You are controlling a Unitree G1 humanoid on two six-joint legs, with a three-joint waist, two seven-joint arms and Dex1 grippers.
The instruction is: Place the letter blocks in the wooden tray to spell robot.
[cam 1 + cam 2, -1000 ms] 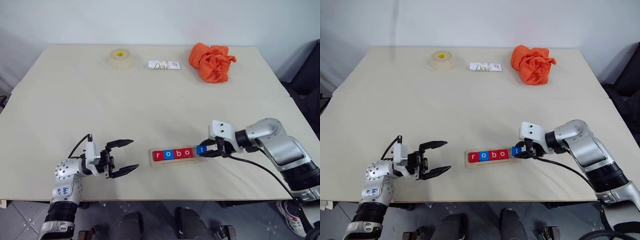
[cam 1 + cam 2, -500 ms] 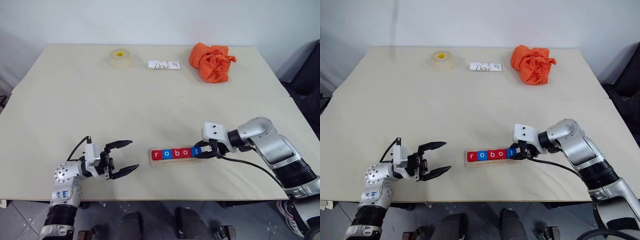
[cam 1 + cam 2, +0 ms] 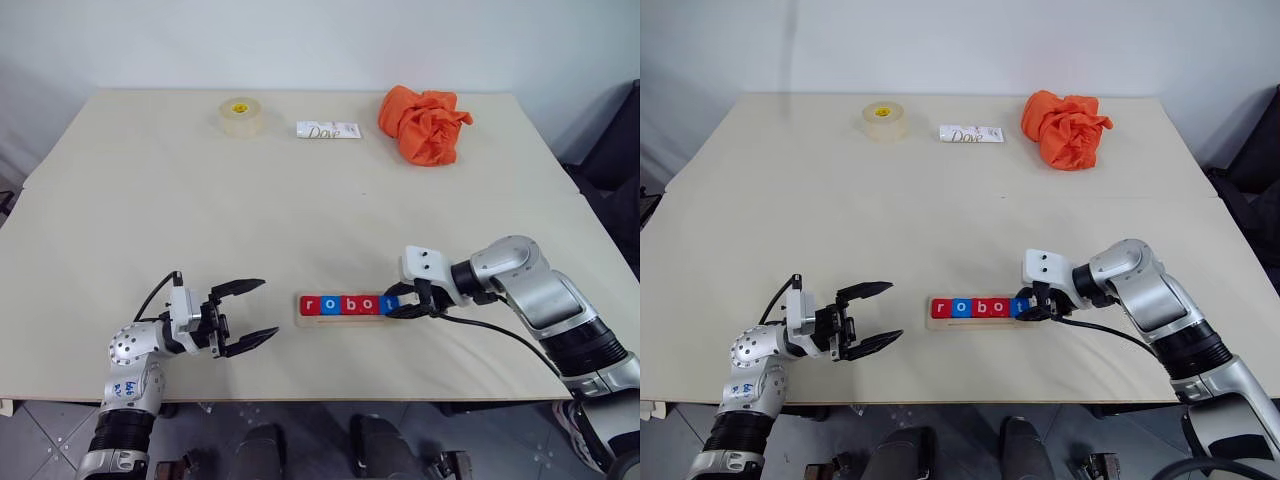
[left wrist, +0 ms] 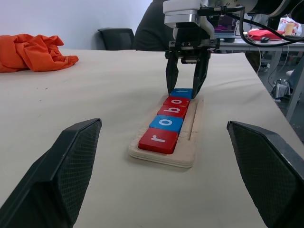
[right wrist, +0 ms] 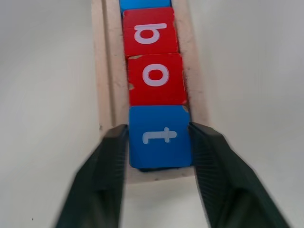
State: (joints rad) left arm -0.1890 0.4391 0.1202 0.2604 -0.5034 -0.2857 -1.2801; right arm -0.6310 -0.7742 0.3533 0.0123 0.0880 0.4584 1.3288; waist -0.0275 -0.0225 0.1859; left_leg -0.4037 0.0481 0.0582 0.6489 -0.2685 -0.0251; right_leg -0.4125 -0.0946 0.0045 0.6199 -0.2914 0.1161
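Bench [image 3: 300,210]: wide, pale, flat; carries everything below.
Orange cloth [image 3: 424,124]: crumpled heap at the far edge, toward the right.
Right arm [image 3: 540,300]: silver, reaching in from the right and angled down to the tray's right end.
Left arm [image 3: 135,355]: silver, at the near left edge, aimed toward the tray.
Left pincer [image 3: 243,315]: two black fingers spread wide, nothing between them, well apart from the tray's left end.
Right pincer [image 3: 398,301]: black fingers set either side of the blue t tile, right beside its edges — whether pressing on it or just slack, cannot tell.
Wooden tray [image 4: 186,147]: long, narrow, pale wood, lying flat near the front edge between the two pincers, running left to right.
Tape roll [image 3: 241,115]: pale ring with a yellow centre, far edge, left of middle.
White Dove packet [image 3: 328,130]: flat, at the far edge between the tape roll and the orange cloth.
Letter blocks [image 3: 344,304]: five flat square tiles in one touching row inside the tray — red r, blue o, red b, red o, blue t, left to right.
Blue t tile [image 5: 160,137]: last in the row, at the tray's right end, lying flat against the red o.
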